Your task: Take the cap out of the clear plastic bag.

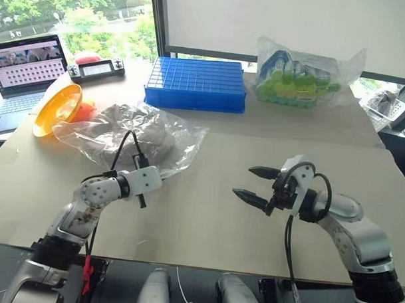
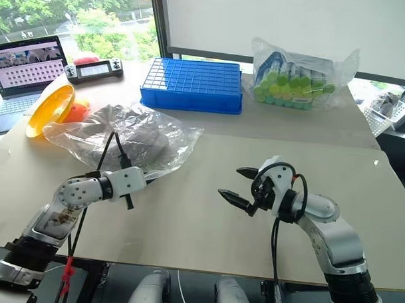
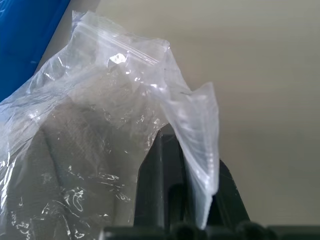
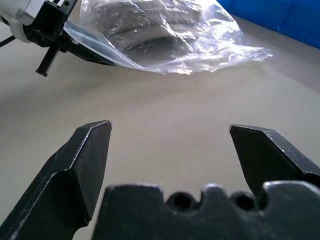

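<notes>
The clear plastic bag [image 1: 133, 136] lies crinkled on the beige table, left of centre. The cap [image 1: 148, 141] shows through the film as a grey-beige mound inside it. My left gripper [image 1: 163, 171] is shut on the bag's near edge; in the left wrist view a fold of film [image 3: 200, 145] stands pinched between the black fingers [image 3: 160, 165], with the cap [image 3: 60, 170] behind it. My right gripper [image 1: 244, 181] hovers open over bare table to the right, well apart from the bag. Its wrist view looks between its spread fingers [image 4: 90, 150] toward the bag [image 4: 200, 35] and the left gripper [image 4: 82, 52].
Behind the bag stand a blue crate [image 1: 195, 83] and a clear bag of green-topped items [image 1: 298, 78]. A tilted yellow-orange plate [image 1: 57, 106] leans at the bag's far left. A laptop [image 1: 26, 69] and a controller [image 1: 95, 69] sit at the back left. A white basket [image 1: 384, 108] stands off the table's right.
</notes>
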You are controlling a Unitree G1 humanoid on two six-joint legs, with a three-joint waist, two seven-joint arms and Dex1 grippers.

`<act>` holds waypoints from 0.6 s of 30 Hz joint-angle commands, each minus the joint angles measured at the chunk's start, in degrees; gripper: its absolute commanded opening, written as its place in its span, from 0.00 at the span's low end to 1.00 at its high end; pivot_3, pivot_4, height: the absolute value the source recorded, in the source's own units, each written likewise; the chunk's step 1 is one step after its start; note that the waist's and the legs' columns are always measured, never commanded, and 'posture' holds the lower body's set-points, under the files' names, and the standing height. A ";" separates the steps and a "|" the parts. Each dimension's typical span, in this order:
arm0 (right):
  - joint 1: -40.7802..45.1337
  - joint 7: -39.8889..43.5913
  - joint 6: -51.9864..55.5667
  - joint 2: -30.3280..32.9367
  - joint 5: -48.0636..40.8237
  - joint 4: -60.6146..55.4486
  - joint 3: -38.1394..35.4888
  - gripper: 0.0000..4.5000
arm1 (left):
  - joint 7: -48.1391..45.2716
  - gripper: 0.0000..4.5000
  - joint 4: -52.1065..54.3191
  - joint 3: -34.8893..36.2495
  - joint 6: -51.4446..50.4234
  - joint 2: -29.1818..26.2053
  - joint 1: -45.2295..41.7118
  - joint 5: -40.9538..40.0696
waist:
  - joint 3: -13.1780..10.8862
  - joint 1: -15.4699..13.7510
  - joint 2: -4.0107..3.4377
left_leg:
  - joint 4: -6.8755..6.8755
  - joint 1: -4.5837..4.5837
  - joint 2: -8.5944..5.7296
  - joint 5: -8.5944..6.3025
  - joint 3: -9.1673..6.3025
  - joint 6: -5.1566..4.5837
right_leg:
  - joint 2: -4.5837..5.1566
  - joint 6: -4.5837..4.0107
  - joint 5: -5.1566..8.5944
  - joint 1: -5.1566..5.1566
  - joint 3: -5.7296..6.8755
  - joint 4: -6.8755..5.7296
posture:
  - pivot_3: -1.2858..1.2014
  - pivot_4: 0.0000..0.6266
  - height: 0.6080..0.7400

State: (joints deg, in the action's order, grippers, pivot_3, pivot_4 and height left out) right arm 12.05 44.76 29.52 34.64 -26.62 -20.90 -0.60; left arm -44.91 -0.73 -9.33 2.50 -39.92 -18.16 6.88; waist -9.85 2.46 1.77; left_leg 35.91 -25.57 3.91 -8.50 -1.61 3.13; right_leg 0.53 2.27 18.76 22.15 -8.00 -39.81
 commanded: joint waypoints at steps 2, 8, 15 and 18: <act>-0.15 -0.12 -0.57 0.76 -0.51 -2.33 -1.70 1.00 | -6.91 0.01 6.86 5.27 -5.39 -2.26 3.18 -10.63 | 0.00 0.16 0.00 | -0.02 -0.01 0.01 0.00 0.00 0.00 | 0.00 0.00 0.00 0.01 0.00 0.00 | 0.52 0.24 0.80; 0.92 0.59 -0.95 0.72 -0.30 -0.92 -0.92 1.00 | -18.81 0.01 13.20 17.78 -21.12 -12.27 12.76 -28.07 | -0.01 0.97 -0.01 | -0.04 0.05 0.05 0.00 0.00 0.00 | -0.02 0.07 0.05 0.01 0.01 -0.04 | 0.52 0.24 0.80; 5.28 3.54 -2.32 0.13 0.74 3.57 1.35 1.00 | -24.05 0.01 3.37 26.57 -20.08 -19.47 21.24 -28.22 | -0.02 1.31 -0.03 | -0.08 0.14 0.06 0.00 0.03 0.00 | 0.00 0.22 0.20 0.00 0.01 -0.04 | 0.52 0.24 0.80; 7.08 4.64 -2.75 -0.12 1.10 5.28 2.25 1.00 | -21.89 0.01 -2.45 25.94 -13.45 -19.51 20.91 -23.58 | -0.02 1.25 -0.02 | -0.07 0.12 0.06 0.00 0.02 0.00 | 0.00 0.21 0.21 0.02 0.04 -0.04 | 0.52 0.24 0.80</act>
State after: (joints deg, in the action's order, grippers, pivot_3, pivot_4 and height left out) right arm 18.01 48.66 28.49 34.51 -25.55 -15.52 1.89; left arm -68.08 -1.20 15.06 -14.52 -58.87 3.24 -18.89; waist -9.87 3.71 1.75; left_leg 35.84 -25.46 3.96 -8.50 -1.59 3.14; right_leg 0.53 2.47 18.96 22.18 -7.96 -39.84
